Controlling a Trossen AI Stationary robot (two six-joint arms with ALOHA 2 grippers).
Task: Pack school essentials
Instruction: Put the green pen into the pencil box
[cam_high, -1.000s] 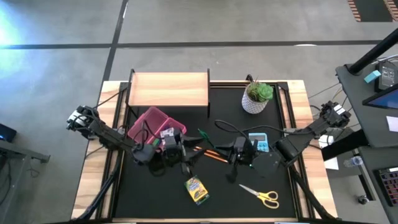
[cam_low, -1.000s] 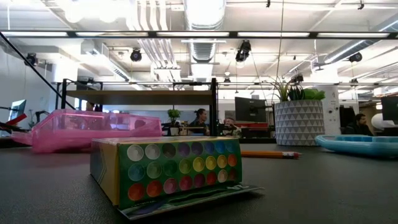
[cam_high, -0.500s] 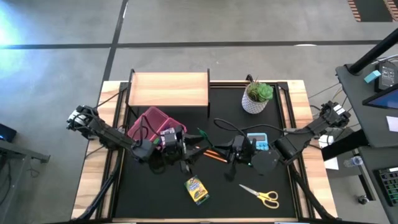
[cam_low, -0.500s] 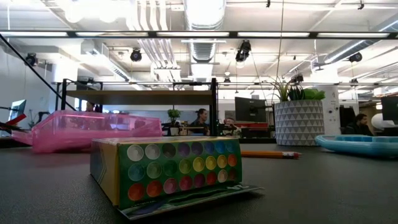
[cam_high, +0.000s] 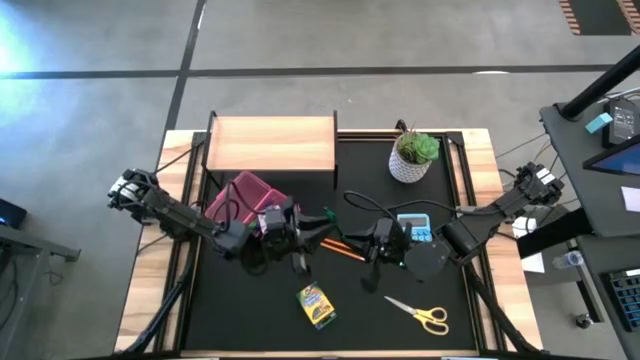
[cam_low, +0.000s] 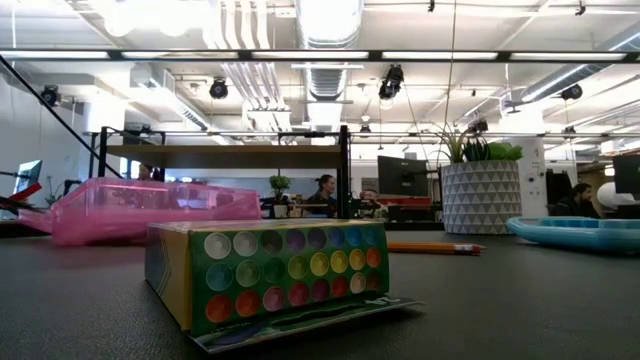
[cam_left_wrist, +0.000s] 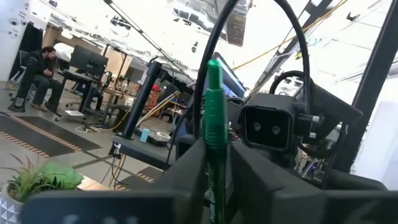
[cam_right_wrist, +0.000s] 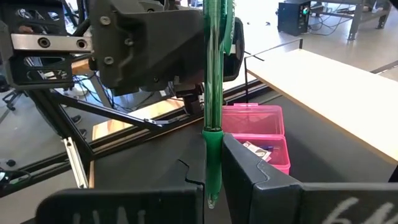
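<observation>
From above, the left gripper (cam_high: 312, 232) and right gripper (cam_high: 372, 262) sit mid-table near the orange pencils (cam_high: 345, 249), right of the pink box (cam_high: 250, 200). In the left wrist view, a green pen (cam_left_wrist: 214, 124) stands upright, pinched between that arm's fingers (cam_left_wrist: 186, 180). In the right wrist view, the green pen (cam_right_wrist: 213, 93) runs vertically, tip down, clamped between this arm's fingers (cam_right_wrist: 249, 177).
</observation>
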